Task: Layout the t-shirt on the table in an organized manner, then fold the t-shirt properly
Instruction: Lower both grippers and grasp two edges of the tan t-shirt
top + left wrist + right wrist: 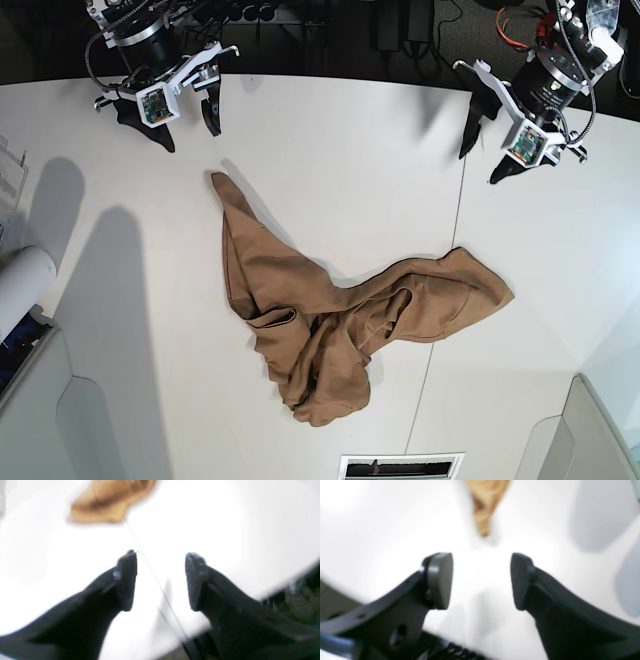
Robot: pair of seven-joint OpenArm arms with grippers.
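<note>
The t-shirt [330,320] lies crumpled (a rough V) on the desk [330,150], one arm stretching toward the right gripper [185,120], the other toward the left gripper [485,150]; both grippers gape empty.

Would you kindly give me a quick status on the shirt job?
Left gripper and right gripper open, empty, above table. T-shirt crumpled, not laid out. Nothing in the way.

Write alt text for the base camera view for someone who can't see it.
A tan t-shirt lies crumpled in a rough V on the white table, held by neither arm. The right gripper at the far left and the left gripper at the far right hang open above bare tabletop.
</note>
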